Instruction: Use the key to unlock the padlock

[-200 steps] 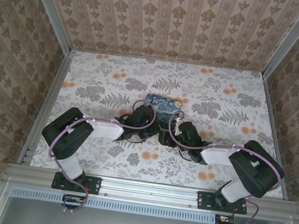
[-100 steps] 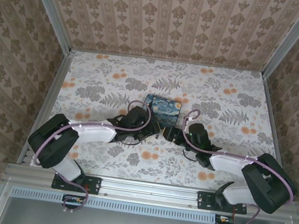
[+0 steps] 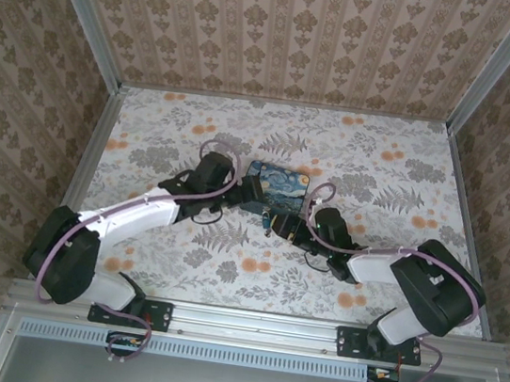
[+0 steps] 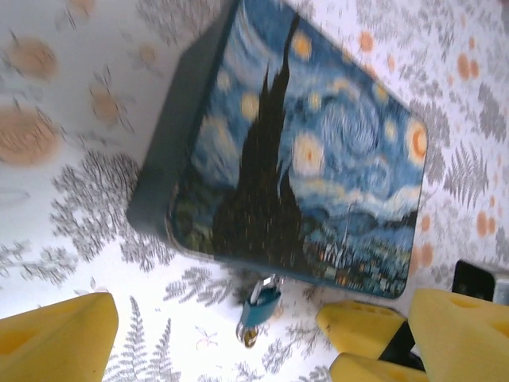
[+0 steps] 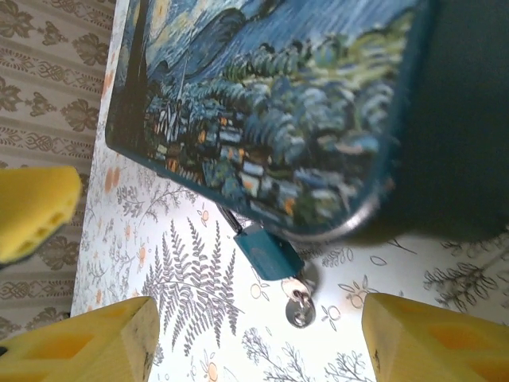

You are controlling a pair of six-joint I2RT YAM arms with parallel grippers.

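Left wrist view: the blue swirl-painted box (image 4: 318,151) lies flat on the flowered table (image 4: 95,199). The padlock (image 4: 261,305) sits against its near edge, between the wide-spread fingers of the left gripper (image 4: 262,342). The right gripper (image 5: 258,334), less widely spread, faces the padlock from the opposite side. Since half a second ago, the left arm has swung out leftwards.

Left gripper (image 3: 253,194) shifts from near edge of the box (image 3: 287,180) to its left side, farther back. Left arm (image 3: 137,215) now lies stretched out, elbow further left.
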